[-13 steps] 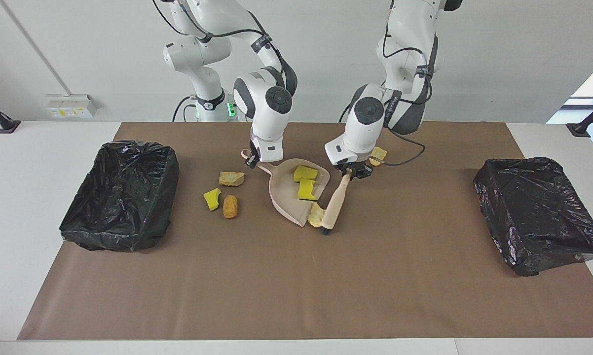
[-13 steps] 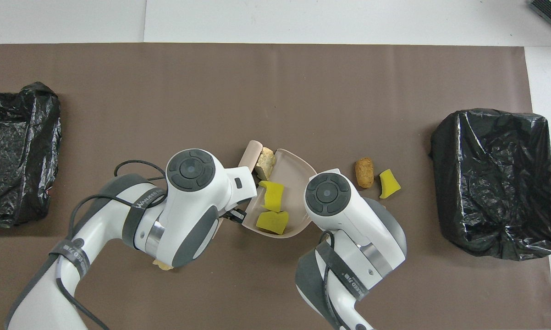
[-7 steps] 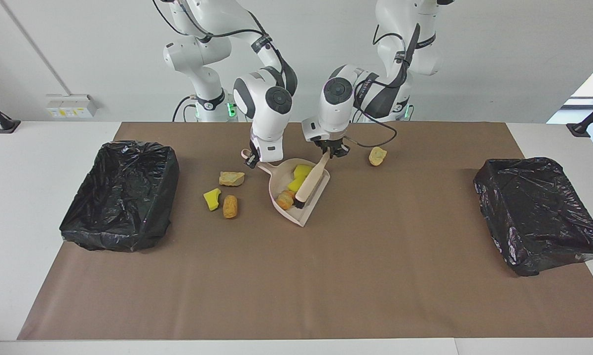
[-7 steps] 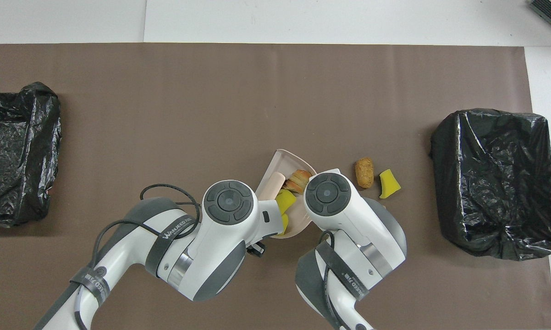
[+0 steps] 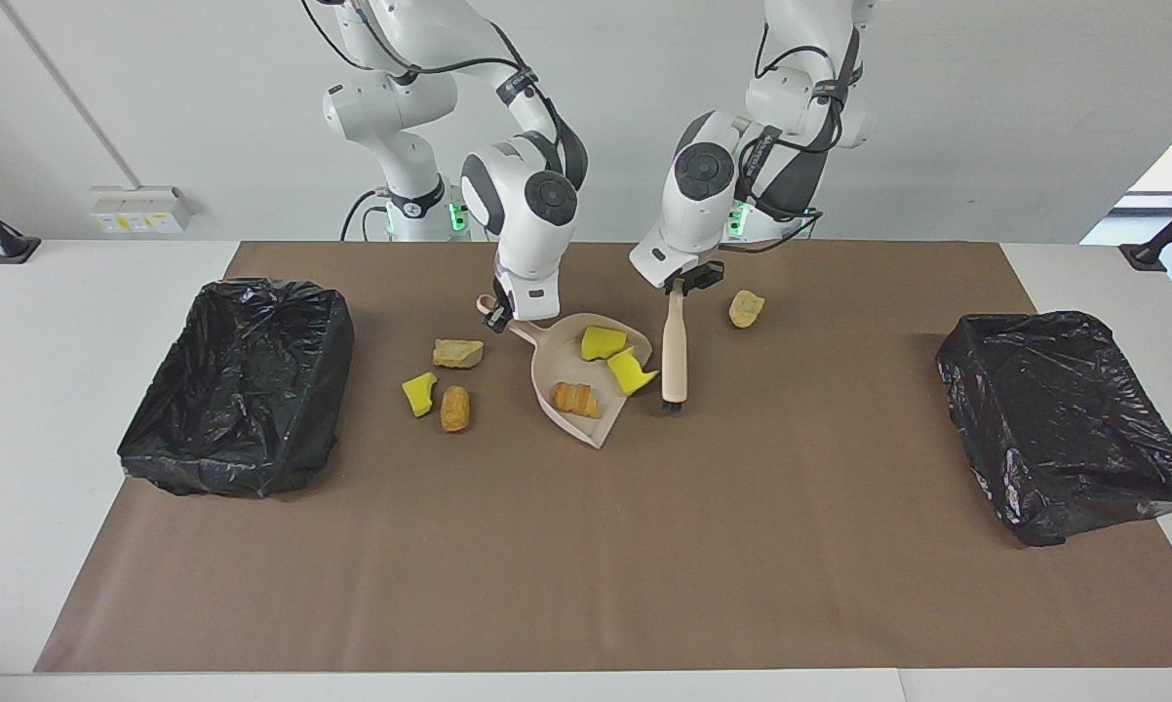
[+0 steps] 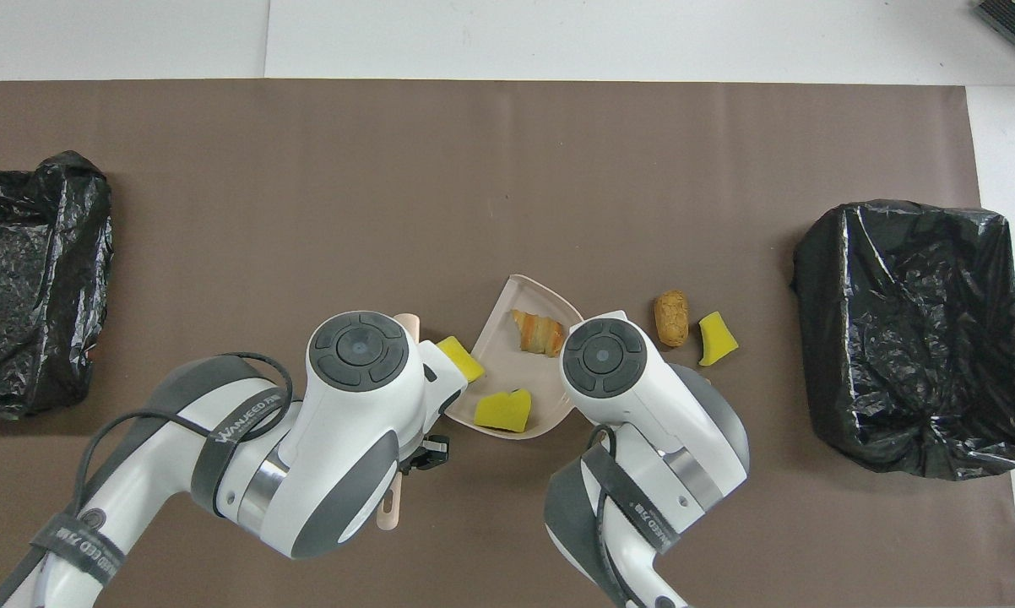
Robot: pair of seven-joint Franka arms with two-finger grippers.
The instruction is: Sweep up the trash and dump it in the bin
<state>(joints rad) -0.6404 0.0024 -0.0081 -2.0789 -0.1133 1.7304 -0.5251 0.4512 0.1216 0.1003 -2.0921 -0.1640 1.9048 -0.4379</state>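
My left gripper [image 5: 688, 283] is closed on the brush [image 5: 675, 343] handle, bristles down beside the pink dustpan [image 5: 551, 369]. My right gripper [image 5: 499, 314] grips the dustpan handle. 3 scraps [image 5: 575, 398] lie in the pan, 3 [image 5: 456, 408] toward the right arm's bin [image 5: 240, 380], 1 [image 5: 745, 308] near the brush.

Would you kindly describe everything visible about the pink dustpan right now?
The dustpan is pale pink, smooth like plastic, a shallow scoop with a raised rim and a short handle. It rests on the brown mat mid-table, mouth pointing left, toward the brush. The right gripper is shut on the handle. Inside lie a yellow sponge piece and a tan bread-like chunk; a second yellow piece straddles the rim on the brush's side.
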